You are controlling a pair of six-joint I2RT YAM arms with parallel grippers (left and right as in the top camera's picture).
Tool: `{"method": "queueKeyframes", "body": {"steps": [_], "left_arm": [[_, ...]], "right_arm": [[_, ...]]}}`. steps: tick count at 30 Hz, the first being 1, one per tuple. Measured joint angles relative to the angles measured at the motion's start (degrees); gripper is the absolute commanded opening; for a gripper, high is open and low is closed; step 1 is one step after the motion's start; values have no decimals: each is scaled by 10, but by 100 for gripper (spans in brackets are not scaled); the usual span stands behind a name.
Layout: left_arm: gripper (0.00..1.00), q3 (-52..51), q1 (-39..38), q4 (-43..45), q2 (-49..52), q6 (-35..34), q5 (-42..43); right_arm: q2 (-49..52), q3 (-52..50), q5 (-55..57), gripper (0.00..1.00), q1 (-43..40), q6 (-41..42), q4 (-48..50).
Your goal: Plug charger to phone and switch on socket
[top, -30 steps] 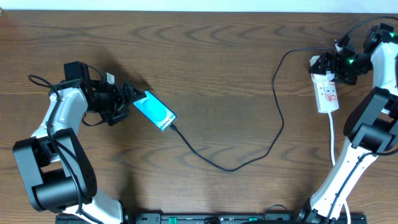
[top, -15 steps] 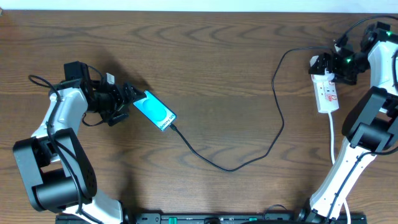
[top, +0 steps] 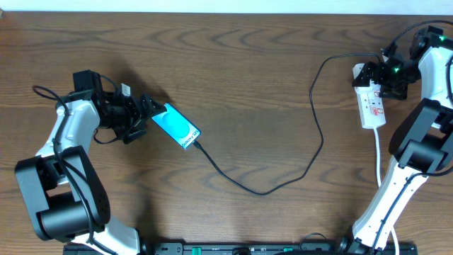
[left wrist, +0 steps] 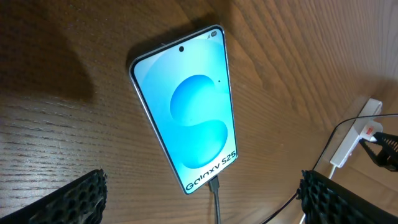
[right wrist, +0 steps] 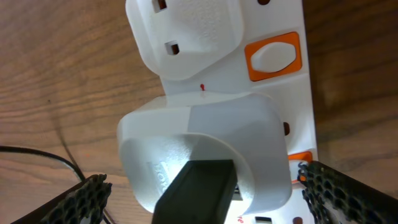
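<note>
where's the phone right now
In the overhead view, the phone lies screen-up at left, just ahead of the open left gripper, the charger meeting its far end.

Dark wooden table (top: 241, 71), bearing phone (top: 175, 126) at centre left, socket (top: 373, 106) at upper right, charger (top: 262, 193) looping between.

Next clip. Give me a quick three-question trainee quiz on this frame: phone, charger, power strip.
1. True or false: the charger cable meets the phone at its bottom edge.
2. Which arm's gripper is over the socket? A) left B) right C) neither
3. Fill in: both grippers' jaws stand ____.
Key: 1 true. 2 B, the right gripper, at the adapter end. 3 open, the left gripper included.
</note>
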Motion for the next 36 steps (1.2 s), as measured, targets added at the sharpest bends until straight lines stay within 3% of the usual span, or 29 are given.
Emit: {"method": "queueKeyframes", "body": {"steps": [22, 36], "left_arm": [[92, 0, 0, -3, 0, 0, 0], [92, 0, 0, -3, 0, 0, 0]], "right_arm": [[-1, 0, -84, 99, -8, -2, -30], [-1, 11, -61, 92, 3, 4, -51]]}}
